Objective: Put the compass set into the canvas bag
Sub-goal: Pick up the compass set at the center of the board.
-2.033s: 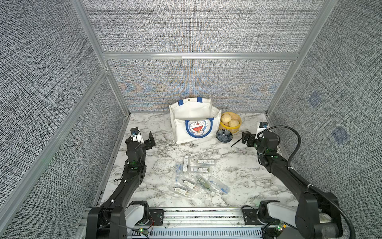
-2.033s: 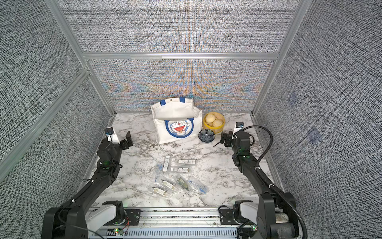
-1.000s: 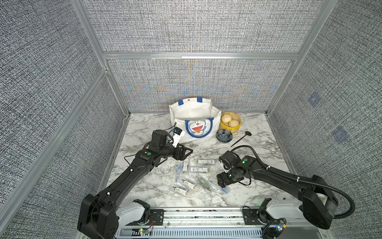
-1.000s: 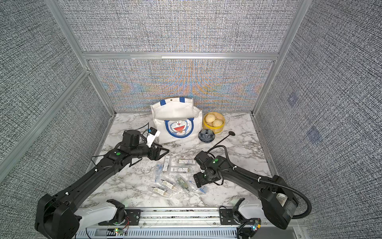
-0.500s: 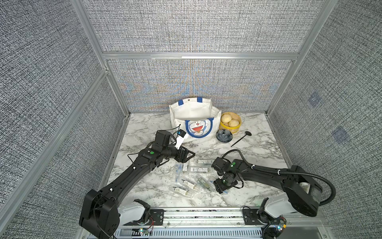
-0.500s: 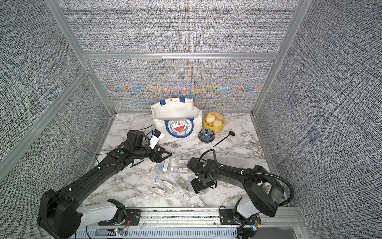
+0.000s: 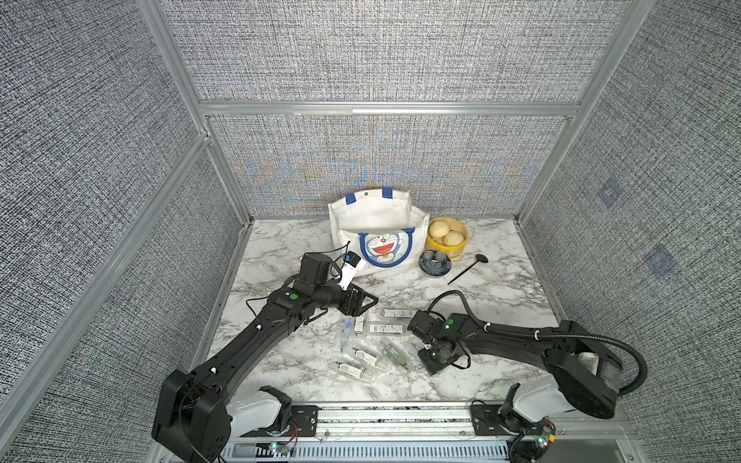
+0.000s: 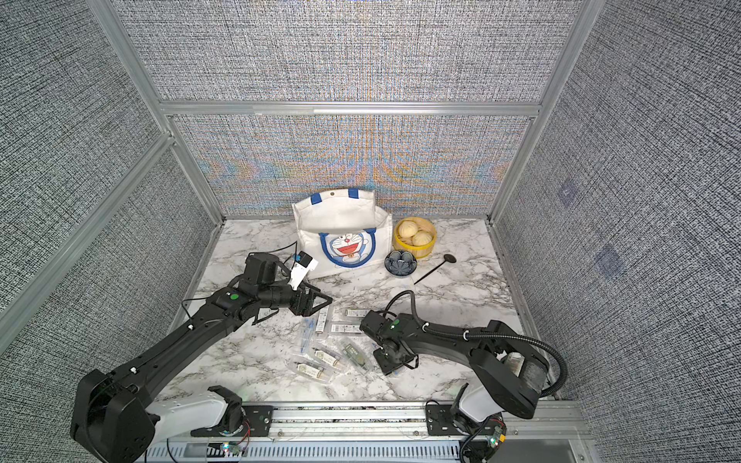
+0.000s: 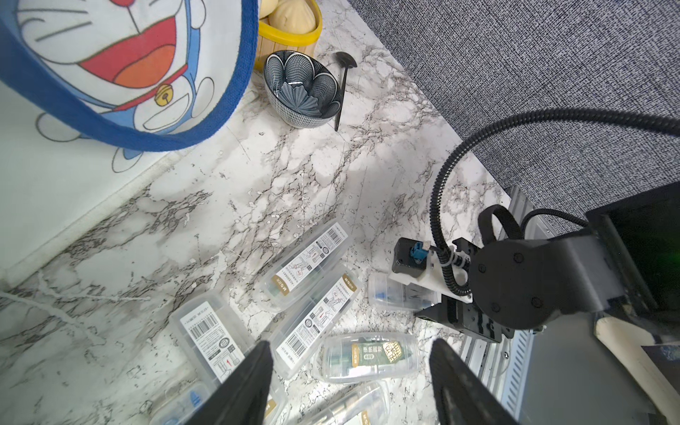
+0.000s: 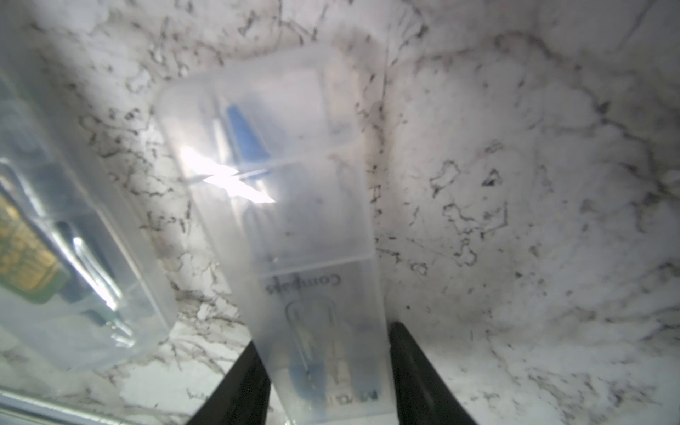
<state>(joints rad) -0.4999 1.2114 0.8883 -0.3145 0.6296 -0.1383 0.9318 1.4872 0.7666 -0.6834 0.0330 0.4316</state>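
Only the right wrist view shows the right gripper [image 10: 323, 336] clamping the compass case [image 10: 294, 220]; the left gripper [image 9: 349, 344] hangs open.

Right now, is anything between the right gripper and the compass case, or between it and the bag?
Nothing at the right gripper: its jaws flank the compass case. Toward the canvas bag, other cases lie flat; the left gripper hovers alongside.
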